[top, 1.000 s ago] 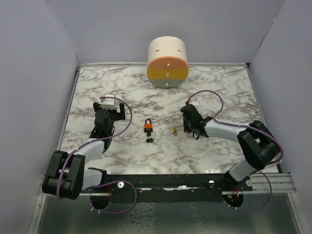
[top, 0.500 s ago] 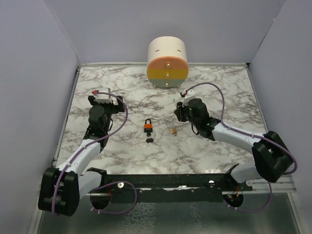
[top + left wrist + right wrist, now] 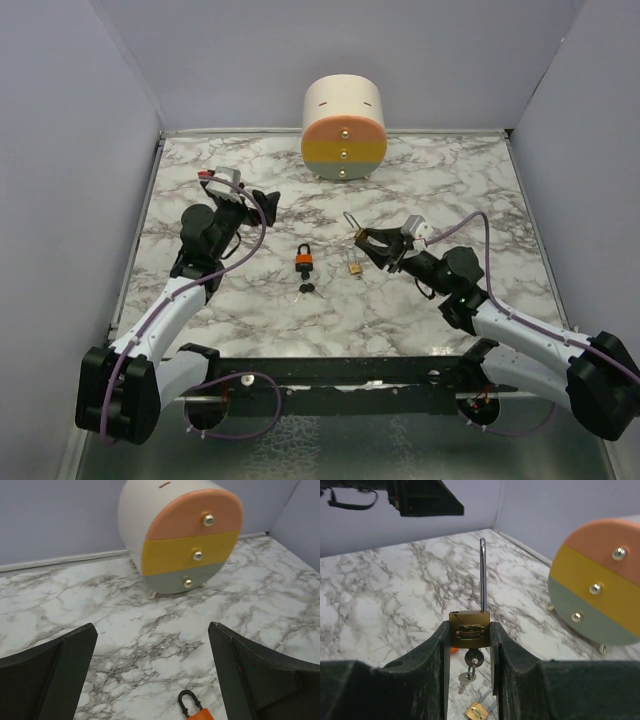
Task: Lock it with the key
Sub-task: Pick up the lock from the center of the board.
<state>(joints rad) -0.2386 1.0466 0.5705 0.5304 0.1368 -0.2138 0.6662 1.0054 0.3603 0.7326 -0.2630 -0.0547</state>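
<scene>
My right gripper [image 3: 468, 627] is shut on a brass padlock [image 3: 468, 631] and holds it above the table. Its shackle [image 3: 482, 575] stands open and upright. A key [image 3: 473, 657] sits in its keyhole, and a second key [image 3: 466, 676] hangs from it. In the top view the right gripper [image 3: 372, 245] points left with the shackle [image 3: 350, 222] showing. My left gripper [image 3: 152, 627] is open and empty, just behind an orange padlock [image 3: 192, 707]. That padlock [image 3: 304, 260] lies mid-table with black-headed keys [image 3: 307, 288] beside it, right of the left gripper [image 3: 258, 203].
A smaller brass padlock [image 3: 354, 266] lies on the marble table [image 3: 450, 190] below the right gripper, also in the right wrist view [image 3: 476, 711]. A round drawer unit [image 3: 343, 128] with pink, yellow and grey drawers stands at the back centre. Walls enclose the table.
The right arm has swung back and turned its gripper to point left, so the held brass padlock shows. The left gripper has turned right toward the orange padlock.
</scene>
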